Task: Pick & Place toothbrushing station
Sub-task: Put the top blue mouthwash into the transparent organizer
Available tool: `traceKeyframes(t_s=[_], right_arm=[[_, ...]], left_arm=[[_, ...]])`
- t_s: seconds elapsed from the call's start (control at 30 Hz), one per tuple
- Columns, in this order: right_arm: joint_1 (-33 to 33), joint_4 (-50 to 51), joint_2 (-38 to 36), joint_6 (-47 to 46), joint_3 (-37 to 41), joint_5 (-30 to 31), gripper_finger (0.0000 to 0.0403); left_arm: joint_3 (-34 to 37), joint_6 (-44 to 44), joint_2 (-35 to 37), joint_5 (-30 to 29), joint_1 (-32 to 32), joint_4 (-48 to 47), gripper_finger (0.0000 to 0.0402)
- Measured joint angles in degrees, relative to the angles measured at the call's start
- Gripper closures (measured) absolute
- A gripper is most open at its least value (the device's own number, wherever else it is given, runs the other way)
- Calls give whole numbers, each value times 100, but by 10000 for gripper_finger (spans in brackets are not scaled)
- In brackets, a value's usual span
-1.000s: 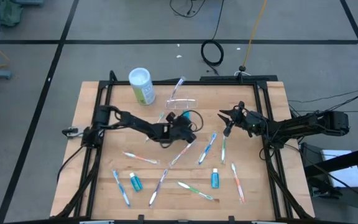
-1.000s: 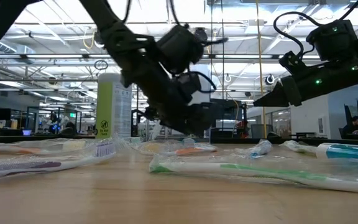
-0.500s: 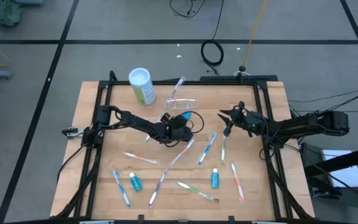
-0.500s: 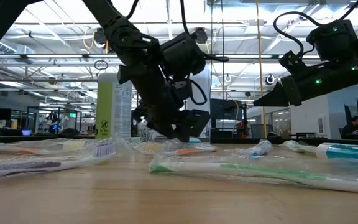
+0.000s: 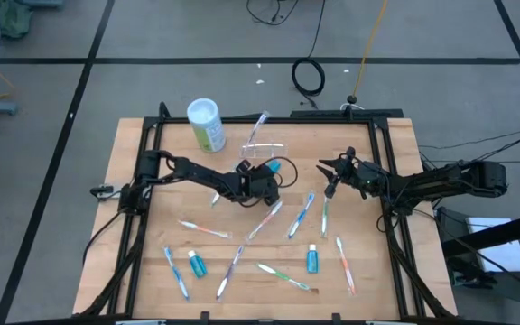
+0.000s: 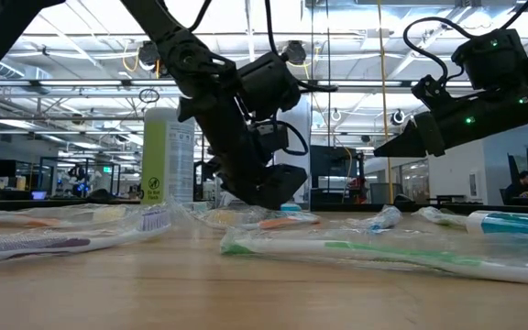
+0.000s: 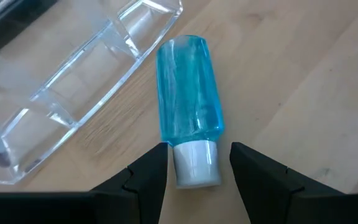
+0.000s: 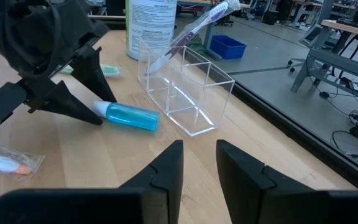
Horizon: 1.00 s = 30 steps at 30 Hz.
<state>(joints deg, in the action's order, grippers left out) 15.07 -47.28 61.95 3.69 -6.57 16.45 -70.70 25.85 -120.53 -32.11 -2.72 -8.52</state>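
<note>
Reaching low over the middle of the wooden tabletop (image 5: 134, 153), the left gripper (image 7: 197, 163) has its jaws parted to either side of the white cap of a small clear-blue plastic bottle (image 7: 189, 121) lying on its side. In the left wrist view the cap sits between the two dark fingers (image 7: 145, 180) with a sliver of gap on each side, so I'd say the jaws are open around it rather than pinching it yet.

The toothbrushing station (image 5: 265, 150), a see-through plastic holder with compartments, stands just beyond the bottle toward the far edge, with one pale toothbrush (image 8: 191, 28) already leaning in it; a green canister with a white lid (image 5: 205, 124) stands near it.

My reading is that the bottle is being picked up for the holder. The next move calls for closing squarely on the cap or neck, lifting clear, then carrying it a short way to a free compartment without knocking the light holder.

The right gripper (image 5: 329, 169) hangs above the tabletop on its own side, jaws only narrowly apart and empty.

Compared with a second ago, the left arm has swung its wrist back toward the holder and settled onto the bottle; the right arm has not stirred.
</note>
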Motion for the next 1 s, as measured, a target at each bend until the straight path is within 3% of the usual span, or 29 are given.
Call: traceKeyframes(t_s=[0.53, 0.83, 1.0], right_arm=[[0, 6, 0, 1, 0, 0, 316], [0, 4, 0, 1, 0, 0, 316], [0, 4, 0, 1, 1, 0, 316]], left_arm=[[-2, -156, 0, 228, -27, -231, 222], [-2, -176, -11, 280, -22, -290, 317], [9, -271, 34, 254, 29, -322, 318]])
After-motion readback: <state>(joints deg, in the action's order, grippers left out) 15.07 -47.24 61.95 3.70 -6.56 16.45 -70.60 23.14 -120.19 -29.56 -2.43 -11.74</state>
